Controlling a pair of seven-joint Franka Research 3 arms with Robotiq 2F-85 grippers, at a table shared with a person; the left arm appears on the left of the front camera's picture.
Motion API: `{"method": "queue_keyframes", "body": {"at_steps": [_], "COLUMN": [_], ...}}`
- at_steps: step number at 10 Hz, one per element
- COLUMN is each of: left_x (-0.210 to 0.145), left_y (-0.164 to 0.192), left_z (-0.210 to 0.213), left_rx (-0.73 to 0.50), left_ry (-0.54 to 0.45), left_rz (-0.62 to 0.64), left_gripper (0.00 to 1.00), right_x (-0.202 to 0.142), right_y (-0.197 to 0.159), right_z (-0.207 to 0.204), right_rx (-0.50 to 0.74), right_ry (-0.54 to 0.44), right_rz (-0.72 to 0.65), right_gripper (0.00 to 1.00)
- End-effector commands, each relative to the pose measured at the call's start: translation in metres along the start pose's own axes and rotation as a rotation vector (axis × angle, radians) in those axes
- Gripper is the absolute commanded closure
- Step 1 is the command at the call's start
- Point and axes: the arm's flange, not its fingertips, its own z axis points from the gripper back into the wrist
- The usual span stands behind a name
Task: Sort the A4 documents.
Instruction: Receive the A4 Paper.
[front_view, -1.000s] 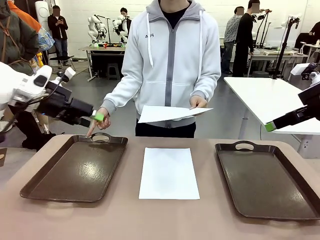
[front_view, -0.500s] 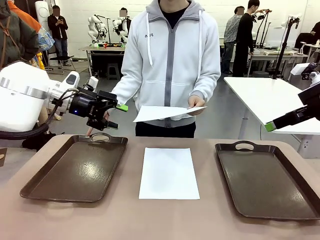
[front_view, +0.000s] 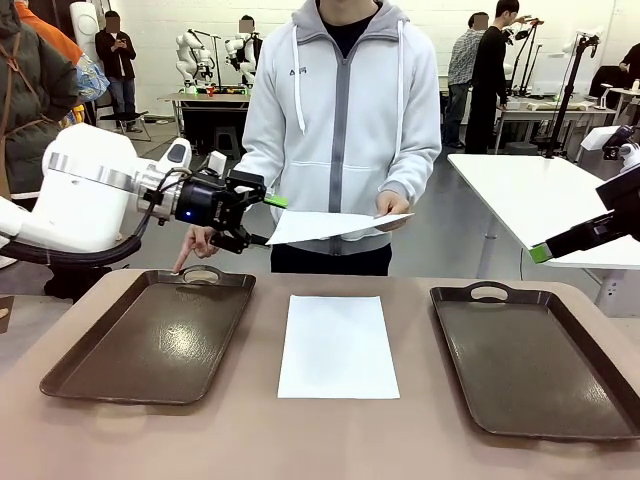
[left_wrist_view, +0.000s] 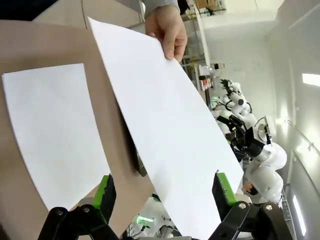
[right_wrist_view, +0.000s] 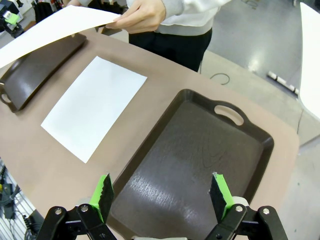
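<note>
A person across the table holds one white A4 document (front_view: 335, 226) out flat in one hand (front_view: 396, 205). My left gripper (front_view: 266, 220) is open at that sheet's left edge. In the left wrist view the held document (left_wrist_view: 165, 130) reaches down between the open green pads (left_wrist_view: 106, 192); whether they touch it I cannot tell. A second A4 document (front_view: 337, 345) lies flat on the table between the two trays. My right gripper (right_wrist_view: 162, 195) hangs open above the right tray (right_wrist_view: 195, 155), holding nothing.
A dark brown tray (front_view: 150, 340) lies at the left and another (front_view: 540, 360) at the right. The person's other hand (front_view: 190, 255) points a finger at the left tray's handle. My right arm (front_view: 600, 230) stays at the far right edge.
My left gripper has swung rightward from the left edge to the held sheet's near edge, staying open. The person kept the sheet at about the same height. The right arm has not moved.
</note>
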Motion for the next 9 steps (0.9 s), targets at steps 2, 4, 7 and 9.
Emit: {"method": "queue_keyframes", "body": {"at_steps": [2,4,7,9], "left_x": [0.010,0.009,0.002,-0.003], "left_y": [0.005,0.012,0.023,0.025], "left_z": [-0.019,-0.029,-0.027,-0.027], "left_rx": [-0.103,-0.210,-0.237,-0.242], "left_ry": [0.076,0.089,0.088,0.104], "left_rz": [0.082,0.158,0.226,0.238], "left_gripper": [0.00,0.00,0.00,0.00], "right_x": [0.000,0.000,0.000,0.000], "right_y": [0.000,0.000,0.000,0.000], "right_z": [-0.001,-0.001,-0.001,-0.001], "right_rx": [0.006,0.006,0.006,0.006], "right_ry": [0.000,0.000,0.000,0.000], "right_rz": [0.000,0.000,0.000,0.000], "right_gripper": [0.00,0.00,0.00,0.00]}}
